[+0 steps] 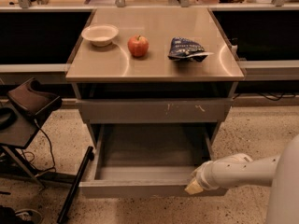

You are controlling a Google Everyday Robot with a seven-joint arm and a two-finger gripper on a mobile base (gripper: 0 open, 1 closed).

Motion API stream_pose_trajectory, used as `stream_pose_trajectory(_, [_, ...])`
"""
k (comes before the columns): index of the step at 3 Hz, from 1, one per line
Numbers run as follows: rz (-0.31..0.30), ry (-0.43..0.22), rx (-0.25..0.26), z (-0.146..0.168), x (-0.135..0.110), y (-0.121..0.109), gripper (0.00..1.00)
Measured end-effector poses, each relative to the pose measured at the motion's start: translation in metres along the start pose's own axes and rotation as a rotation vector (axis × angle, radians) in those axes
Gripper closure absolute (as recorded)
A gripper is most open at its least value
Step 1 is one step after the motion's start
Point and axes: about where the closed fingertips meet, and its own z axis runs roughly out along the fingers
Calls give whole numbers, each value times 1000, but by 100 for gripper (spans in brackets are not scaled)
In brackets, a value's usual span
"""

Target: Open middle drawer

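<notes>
The middle drawer (140,188) is a wide, shallow grey metal drawer, pulled far out of the cabinet. Its bare inside (149,146) shows and holds nothing that I can see. My gripper (194,186) comes in from the right on a white arm (243,169). Its pale tip rests against the right end of the drawer's front panel. Above the open drawer, the taller grey front with pale scratch marks (154,111) is closed.
On the cabinet top (107,64) stand a white bowl (99,34), a red apple (138,45) and a blue snack bag (187,49). A dark chair with cables (28,108) stands on the speckled floor to the left. A black bar (74,185) leans by the drawer's left corner.
</notes>
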Motion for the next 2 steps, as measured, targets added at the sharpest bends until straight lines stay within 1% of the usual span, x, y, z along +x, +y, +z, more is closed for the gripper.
stream_pose_trajectory(2, [26, -10, 10, -5, 13, 11, 100])
